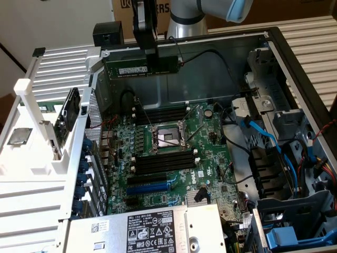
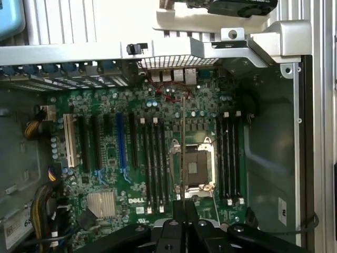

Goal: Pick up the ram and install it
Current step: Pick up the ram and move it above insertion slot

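In the exterior view the black end effector point(image 1: 151, 59) hangs straight down from the top edge, over the far side of the open computer case point(image 1: 210, 79). Its fingers point(image 1: 152, 66) are clamped on the upper edge of the ram point(image 1: 125, 68). It holds the stick in the air, level and lengthwise, with the flat face and pale label turned toward the camera. The stick hangs clear of the motherboard point(image 1: 208, 158), in front of the case's grey far wall. To the exterior view's right of the end effector, the arm point(image 1: 185, 22) shows as a grey cylindrical link with a pale blue cap, reaching toward the upper right.

In the wrist view the ram stands edge-on as a thin line running out from between the dark fingers. It passes over one edge of the CPU socket point(image 2: 196, 167), with a bank of black memory slots point(image 2: 152, 163) on either side.

The arm is cut off by the exterior view's top edge, so its further links cannot be seen. The fingers cover part of the stick's upper edge, and the label's print is too small to read. Edge-on in the wrist view, the stick's chips and label are hidden. In the exterior view the power supply point(image 1: 152, 226) covers the motherboard's near edge. Blue cables point(image 1: 266, 138) cross the drive bay at the exterior view's right.
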